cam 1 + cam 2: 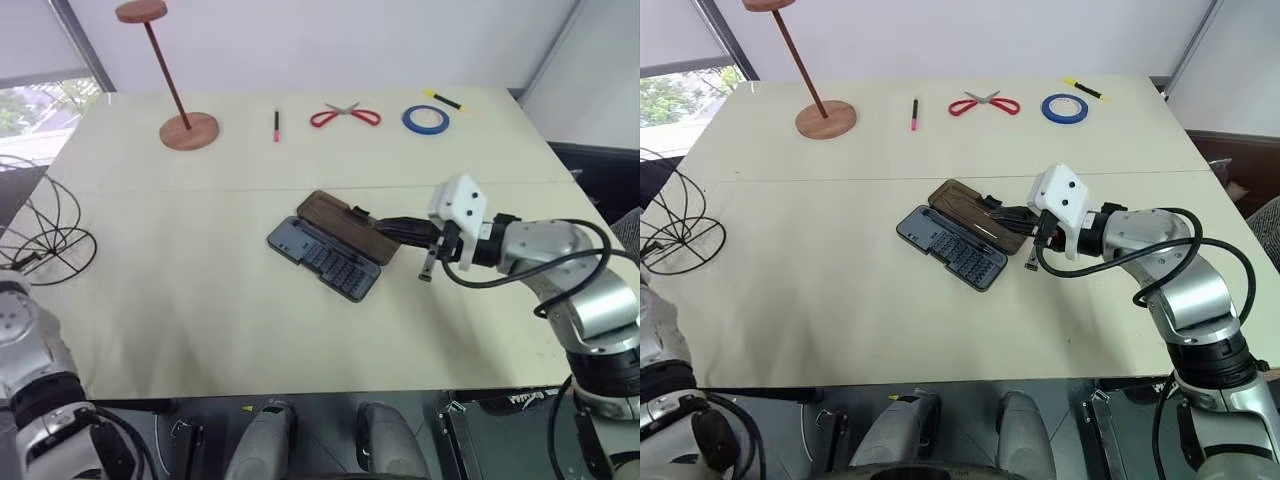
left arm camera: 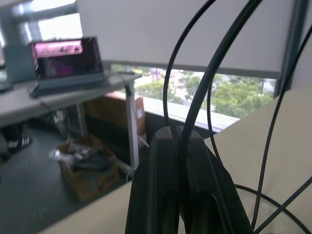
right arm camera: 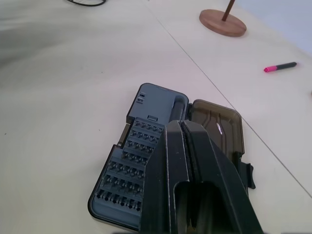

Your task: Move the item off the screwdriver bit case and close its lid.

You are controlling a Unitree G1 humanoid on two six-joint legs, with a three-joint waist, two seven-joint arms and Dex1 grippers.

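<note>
At the far left edge of the surface (image 1: 200,300) you see the wire globe cage (image 1: 40,235), well apart from the screwdriver bit case (image 1: 322,256). Your left hand (image 2: 181,141) has its two black fingers pressed together on one of the cage's thin black hoops; the wrist view shows the wire running up out of the closed fingertips, with further hoops arcing past to the side. Behind it, off the surface, stand a window and a desk with a lit screen.

Far left on the surface stands the reddish-brown stand (image 1: 175,75), upright on its round base, disc top up. To its right along the far edge lie a pink-tipped marker (image 1: 277,124), red-handled scissors (image 1: 345,116), a blue tape roll (image 1: 426,119) and a yellow-and-black pen (image 1: 443,98), each apart from the next.

Mid-surface, the case lies open and flat, set diagonally, rows of bits exposed. Its smoky brown lid (image 1: 348,229) is folded back flat on the far-right side of the tray, hinged along the shared long edge, not closed.

To the right, your right hand (image 1: 998,215) reaches in from the right, fingers together and gripping nothing. Its tips are over the right end of the lid; they do not touch it. In the right wrist view the closed fingers point along the case between tray and lid.
</note>
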